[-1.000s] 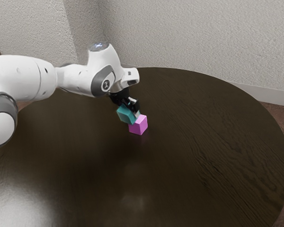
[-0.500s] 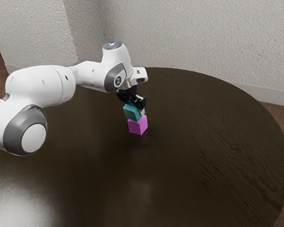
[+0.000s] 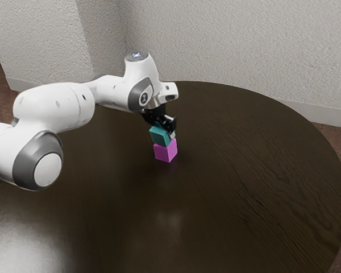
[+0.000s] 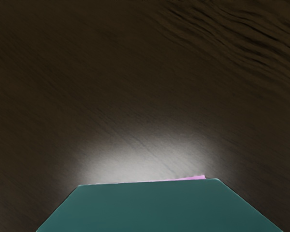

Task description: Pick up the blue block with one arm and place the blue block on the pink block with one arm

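Blue block: your blue block [image 3: 159, 135], which renders teal, sits directly on top of the pink block [image 3: 165, 152]. Its lower edge meets the pink top face, and it is slightly tilted rather than square to it.

Blue block from the hand: in the wrist view you look down on its broad teal face [image 4: 159, 208], right under the hand.

Pink block: it stands flat on the table, near the middle of the top. In the wrist view a thin pink sliver [image 4: 189, 178] peeks past the far edge of the teal face.

Fingers: your black fingers [image 3: 170, 128] come down from above and are closed on the blue block, one on each side, set only as wide as the block. They hold nothing else.

Arm: your white arm [image 3: 108, 94] enters from the exterior view's left and reaches to the right, with the wrist bent down over the two stacked blocks. A large grey-capped joint [image 3: 37, 165] fills the left foreground.

Table: the round, dark wood-grain table [image 3: 244, 170] carries both blocks. A pale glare lies on its surface just beyond the blocks in the wrist view [image 4: 145, 150].

Surroundings: a rough white wall [image 3: 244, 40] stands behind the table, with a pale baseboard [image 3: 318, 108] and reddish-brown floor [image 3: 336, 132] at the exterior view's right.
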